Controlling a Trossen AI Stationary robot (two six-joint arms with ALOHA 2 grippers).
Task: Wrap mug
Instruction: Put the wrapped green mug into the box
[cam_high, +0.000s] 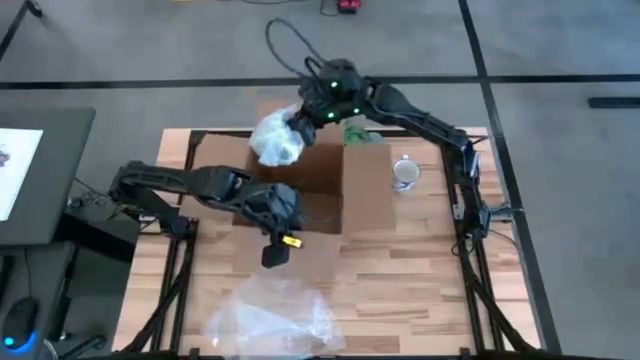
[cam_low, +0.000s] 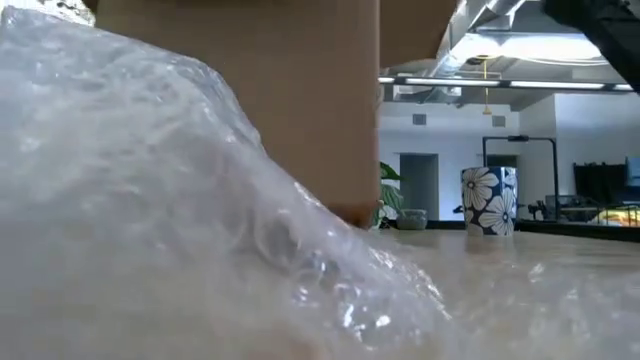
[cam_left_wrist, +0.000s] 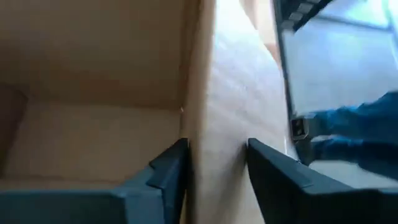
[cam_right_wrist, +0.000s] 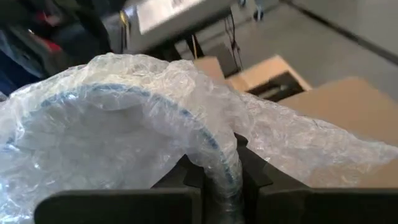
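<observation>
From above, the right gripper (cam_high: 297, 118) hung over the far-left corner of the open cardboard box (cam_high: 365, 190), clamped on a bubble-wrapped mug (cam_high: 276, 140). The left gripper (cam_high: 277, 238) sat at the box's near wall. A second, flowered mug (cam_high: 405, 173) stood bare on the wooden table (cam_high: 420, 280) just right of the box, and a loose sheet of bubble wrap (cam_high: 272, 315) lay near the table's front edge.

At table height, that loose wrap (cam_low: 150, 200) filled most of the foreground, the box (cam_low: 300, 90) behind it, the flowered mug (cam_low: 488, 200) upright beyond.

The left wrist camera showed its jaws pinched on the box wall (cam_left_wrist: 214, 124), one finger (cam_left_wrist: 168, 168) inside.

The right wrist camera showed its fingers (cam_right_wrist: 186, 174) closed on the wrapped mug's (cam_right_wrist: 118, 124) blue rim.
</observation>
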